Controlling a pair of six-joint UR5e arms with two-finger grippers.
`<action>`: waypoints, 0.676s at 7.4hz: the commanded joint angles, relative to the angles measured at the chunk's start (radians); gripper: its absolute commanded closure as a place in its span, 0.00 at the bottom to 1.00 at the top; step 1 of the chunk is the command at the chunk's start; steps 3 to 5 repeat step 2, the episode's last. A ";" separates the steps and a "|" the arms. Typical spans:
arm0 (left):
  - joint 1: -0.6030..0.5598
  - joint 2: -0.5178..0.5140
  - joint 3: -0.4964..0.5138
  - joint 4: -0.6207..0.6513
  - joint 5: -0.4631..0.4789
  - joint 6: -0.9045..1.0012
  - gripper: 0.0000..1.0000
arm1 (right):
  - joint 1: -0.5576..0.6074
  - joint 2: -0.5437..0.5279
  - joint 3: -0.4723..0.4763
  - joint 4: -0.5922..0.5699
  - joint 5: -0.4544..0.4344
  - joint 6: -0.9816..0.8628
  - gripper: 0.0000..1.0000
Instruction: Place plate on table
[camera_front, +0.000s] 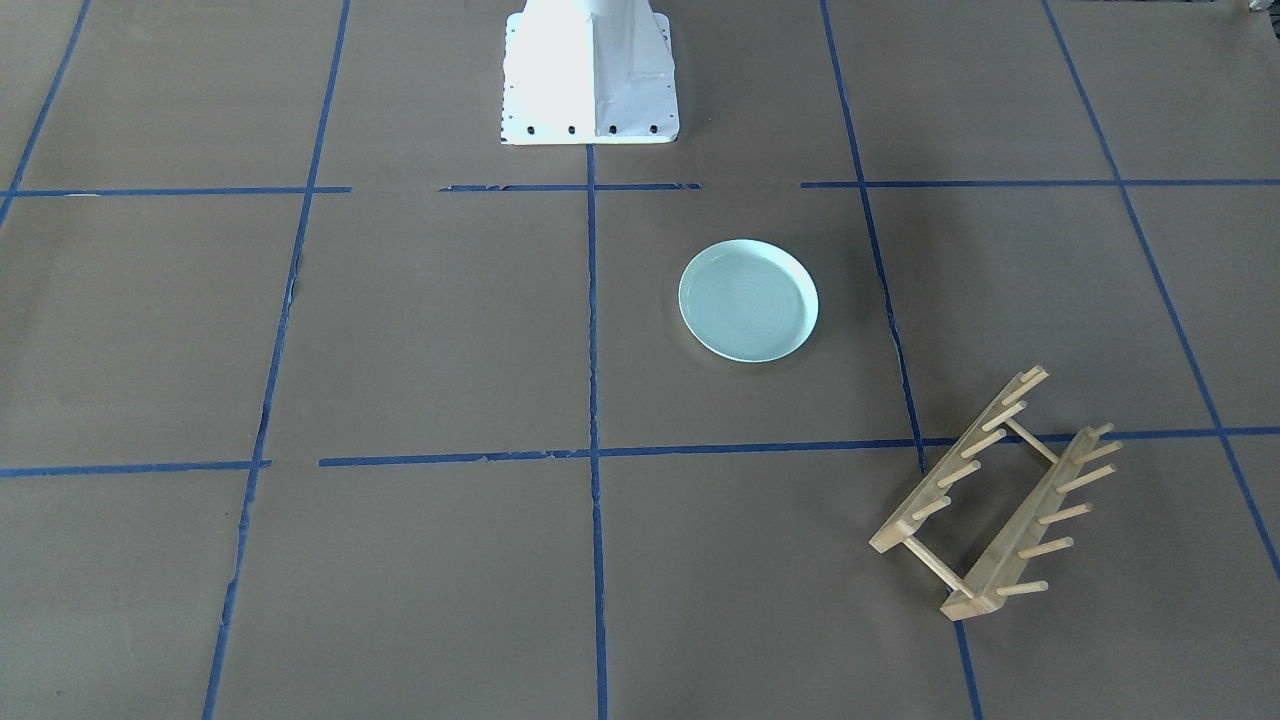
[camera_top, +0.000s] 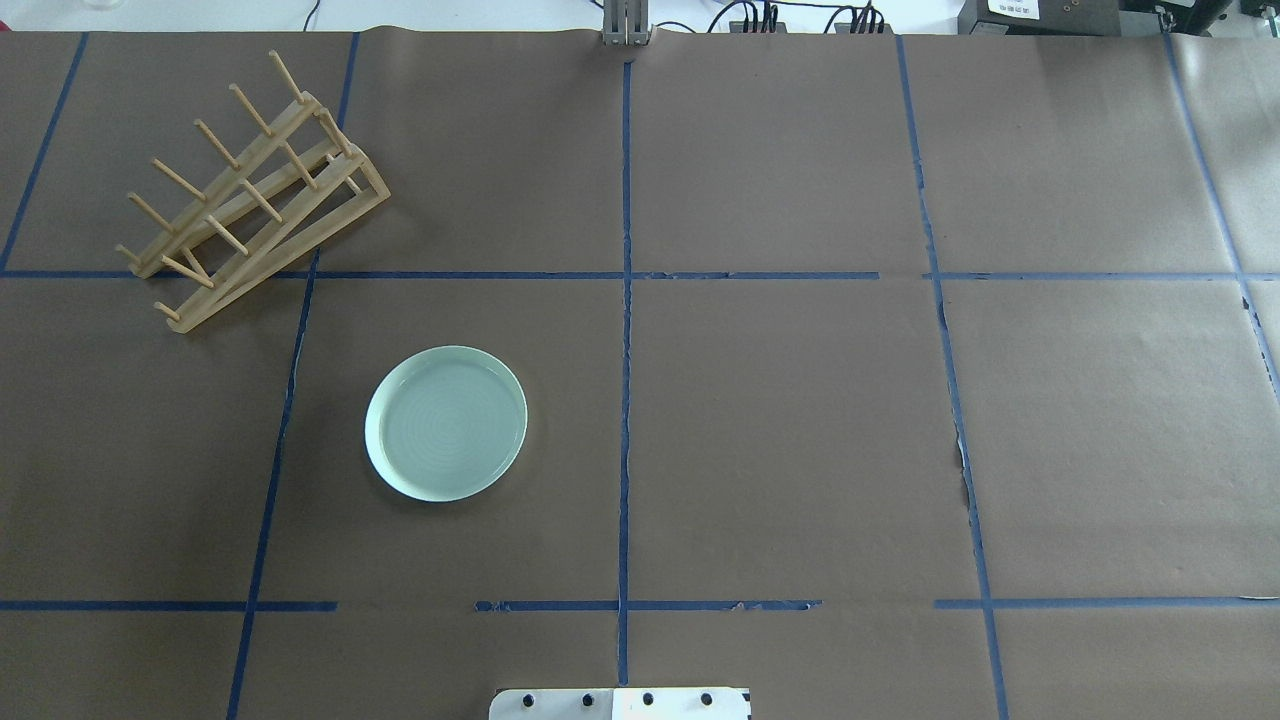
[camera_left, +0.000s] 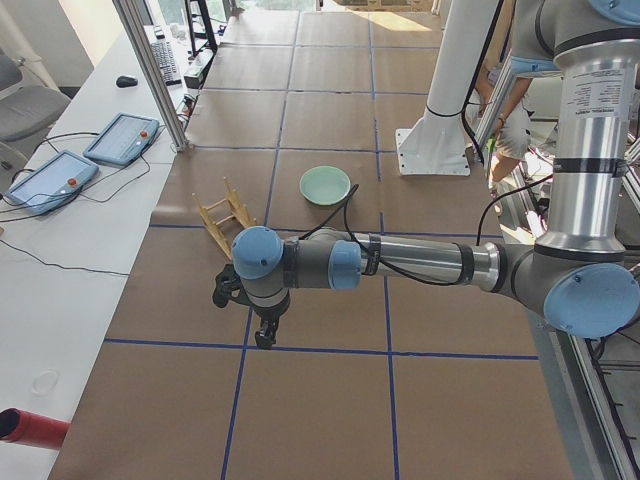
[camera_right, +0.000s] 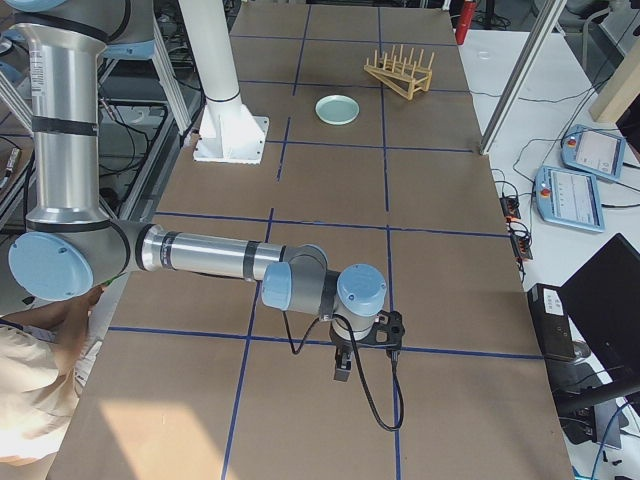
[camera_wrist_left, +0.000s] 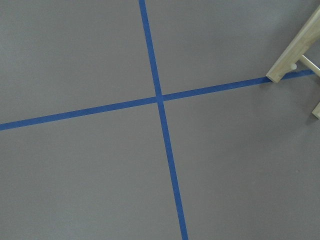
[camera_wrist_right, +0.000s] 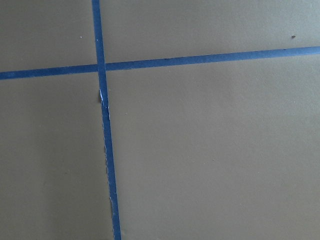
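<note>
The pale mint-green plate (camera_top: 446, 423) lies flat on the brown paper-covered table (camera_top: 800, 450), inside one taped rectangle, apart from everything; it also shows in the front view (camera_front: 748, 300) and both side views (camera_left: 326, 185) (camera_right: 337, 109). My left gripper (camera_left: 265, 335) hangs over the table well short of the plate. My right gripper (camera_right: 342, 370) hangs over the table's other end, far from the plate. Neither shows in the overhead, front or wrist views, so I cannot tell whether they are open or shut.
A light wooden peg rack (camera_top: 250, 190) stands upright beyond the plate, across a tape line; its corner shows in the left wrist view (camera_wrist_left: 295, 55). The white robot base (camera_front: 590, 75) stands at the table's edge. Tablets (camera_left: 120, 138) lie on a side bench.
</note>
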 joint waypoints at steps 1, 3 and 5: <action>0.001 -0.001 -0.001 0.000 -0.001 -0.001 0.00 | 0.000 0.000 0.000 0.000 0.000 0.000 0.00; 0.001 -0.001 -0.001 0.000 -0.001 -0.001 0.00 | 0.000 0.000 -0.002 0.000 0.000 0.000 0.00; 0.001 -0.001 -0.001 0.000 -0.001 -0.001 0.00 | 0.000 0.000 -0.002 0.000 0.000 0.000 0.00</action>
